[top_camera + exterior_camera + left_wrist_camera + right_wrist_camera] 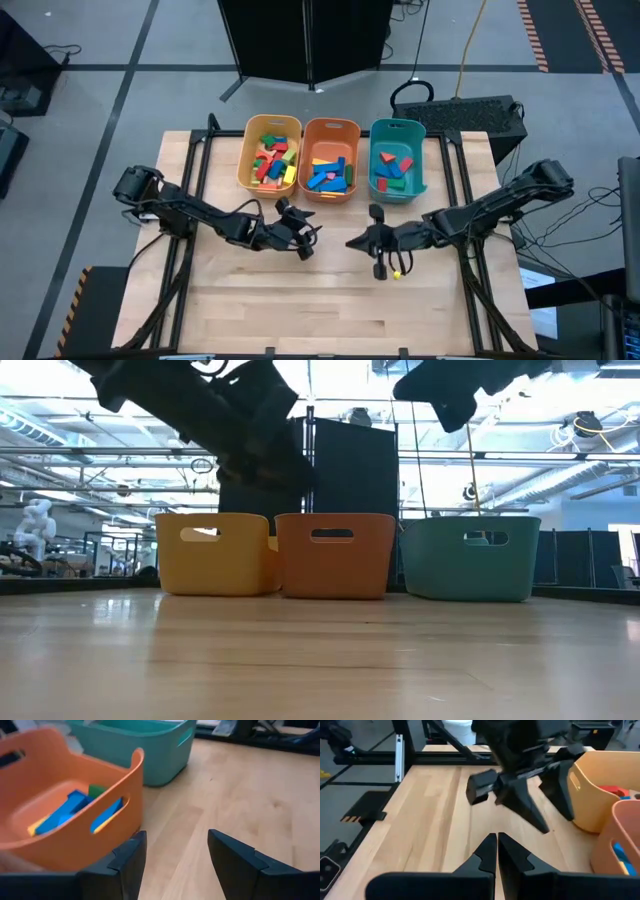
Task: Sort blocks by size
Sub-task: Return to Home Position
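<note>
Left claw (303, 238) hangs above the table (300, 310), closing: fingers (131, 854) about half open, nothing between them. Right claw (355, 241) sits just across from it, tip to tip with a small gap, clenched on nothing: fingers (487, 851) pressed together, empty.

All blocks visible are off the table top and inside three bins lined up just beyond both claws.
- Yellow bin (246, 160): beyond the left claw and off to its left. Holds red, green and yellow blocks (274, 160).
- Orange bin (330, 124): straight beyond the gap between the claws, nearest the left claw. Holds mostly blue blocks (330, 175) with some yellow.
- Teal bin (398, 124): beyond the right claw and to its right. Holds a few blue, red and green blocks (393, 172).

Neither claw touches a bin or a block.
</note>
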You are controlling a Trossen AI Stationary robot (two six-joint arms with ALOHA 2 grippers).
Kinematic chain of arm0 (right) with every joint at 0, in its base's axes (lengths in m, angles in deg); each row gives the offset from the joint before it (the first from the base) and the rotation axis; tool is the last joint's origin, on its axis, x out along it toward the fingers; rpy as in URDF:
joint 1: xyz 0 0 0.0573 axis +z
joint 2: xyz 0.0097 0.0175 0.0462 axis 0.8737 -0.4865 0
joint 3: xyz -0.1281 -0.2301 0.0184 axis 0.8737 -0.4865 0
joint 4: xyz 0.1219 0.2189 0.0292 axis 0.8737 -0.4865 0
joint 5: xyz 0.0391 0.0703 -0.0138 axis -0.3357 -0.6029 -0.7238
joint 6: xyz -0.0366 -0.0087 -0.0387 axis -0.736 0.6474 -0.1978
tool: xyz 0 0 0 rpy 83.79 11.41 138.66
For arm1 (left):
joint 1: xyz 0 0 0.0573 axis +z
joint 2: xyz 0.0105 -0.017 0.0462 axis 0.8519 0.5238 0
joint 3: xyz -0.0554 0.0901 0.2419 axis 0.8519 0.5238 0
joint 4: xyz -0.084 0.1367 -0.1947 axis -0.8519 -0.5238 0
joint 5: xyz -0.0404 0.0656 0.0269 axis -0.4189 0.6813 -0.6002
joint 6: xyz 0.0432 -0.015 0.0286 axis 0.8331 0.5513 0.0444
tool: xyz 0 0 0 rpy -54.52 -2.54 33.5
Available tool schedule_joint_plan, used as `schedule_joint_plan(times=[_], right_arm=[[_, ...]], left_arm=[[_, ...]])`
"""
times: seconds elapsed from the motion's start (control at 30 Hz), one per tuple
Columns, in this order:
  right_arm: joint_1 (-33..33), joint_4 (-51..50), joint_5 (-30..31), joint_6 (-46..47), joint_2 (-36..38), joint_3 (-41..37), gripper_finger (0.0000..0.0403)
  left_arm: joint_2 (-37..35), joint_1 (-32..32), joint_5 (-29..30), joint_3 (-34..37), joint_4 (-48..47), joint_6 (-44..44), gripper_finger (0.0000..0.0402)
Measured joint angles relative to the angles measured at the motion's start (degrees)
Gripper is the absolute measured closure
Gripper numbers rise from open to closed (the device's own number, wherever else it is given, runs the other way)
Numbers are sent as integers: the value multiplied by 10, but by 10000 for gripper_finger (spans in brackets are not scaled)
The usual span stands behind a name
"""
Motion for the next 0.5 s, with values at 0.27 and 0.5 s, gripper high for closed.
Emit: schedule_joint_plan(times=[0.27, 0.5], right_arm=[[4, 142, 15, 0, 9, -114, 403], [23, 197, 13, -24, 78, -165, 403]], left_arm=[[0, -16, -8, 0, 75, 90, 269], [-20, -12, -18, 0, 118, 160, 364]])
